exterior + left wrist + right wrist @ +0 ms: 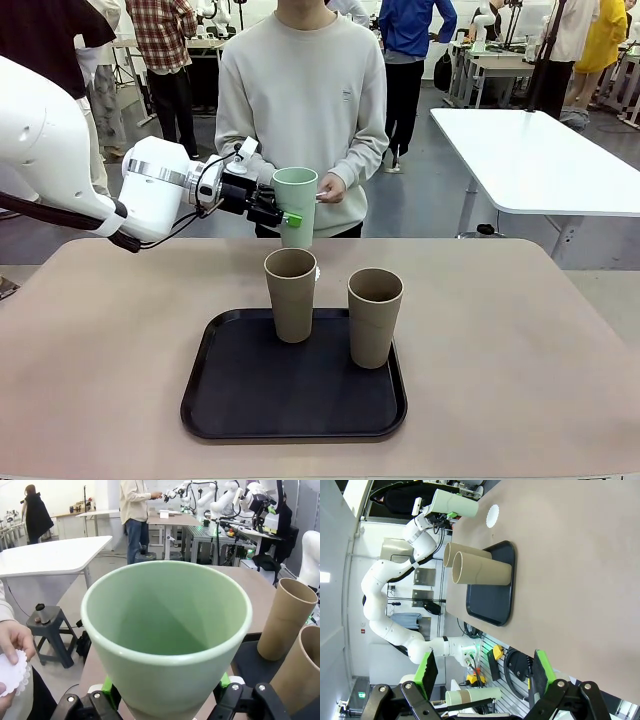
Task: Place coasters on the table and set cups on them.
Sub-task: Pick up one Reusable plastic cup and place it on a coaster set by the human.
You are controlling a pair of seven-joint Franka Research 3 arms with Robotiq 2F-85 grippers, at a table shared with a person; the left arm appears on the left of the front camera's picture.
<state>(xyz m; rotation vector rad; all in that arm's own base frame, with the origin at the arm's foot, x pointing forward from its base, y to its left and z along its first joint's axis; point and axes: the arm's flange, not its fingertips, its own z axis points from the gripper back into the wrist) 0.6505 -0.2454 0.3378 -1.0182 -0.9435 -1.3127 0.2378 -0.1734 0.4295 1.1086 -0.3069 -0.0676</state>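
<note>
Your left jaws: clenched on the pale mint green matte tumbler (296, 205), upright, raised over the beige-tan worktop (520, 330). Below them: one white scalloped paper coaster (493, 515) on the worktop; two tan-brown matte tumblers (290, 295) (374, 317) upright on the black rounded-square tray (230, 400). Your right jaws: released, empty, well apart from the tray.

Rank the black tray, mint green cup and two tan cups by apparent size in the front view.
1. black tray.
2. left tan cup and right tan cup, alike.
3. mint green cup, though farther back and partly hidden, so unsure.
</note>
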